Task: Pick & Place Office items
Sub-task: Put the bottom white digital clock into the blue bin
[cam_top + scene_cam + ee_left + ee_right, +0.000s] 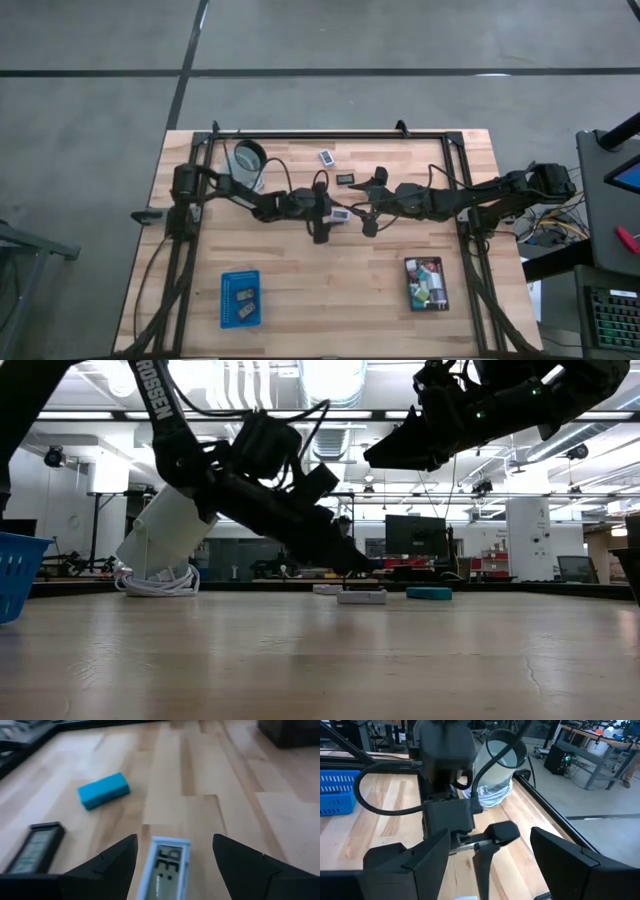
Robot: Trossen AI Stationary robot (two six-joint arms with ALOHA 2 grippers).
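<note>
Left gripper (175, 857) spread around white display item (164, 867), right gripper (366, 207) open above table (330, 270)

Your right gripper (487, 857) spread wide, left arm's gripper (485, 847) just ahead, clear cup (502, 757) tipped (cable beneath), blue tray (337, 792) at table edge.

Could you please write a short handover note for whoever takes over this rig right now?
Left gripper: open, low over the table's middle, fingers either side of a white display piece, not closed on it.
Right gripper: open, empty, raised, facing the left one.
Loose on the table: teal block, dark display piece, another white piece near the far edge.
Done: several items in the black tray, two in the blue tray.
Left: grasp the white display piece, place it, then clear the rest.
</note>
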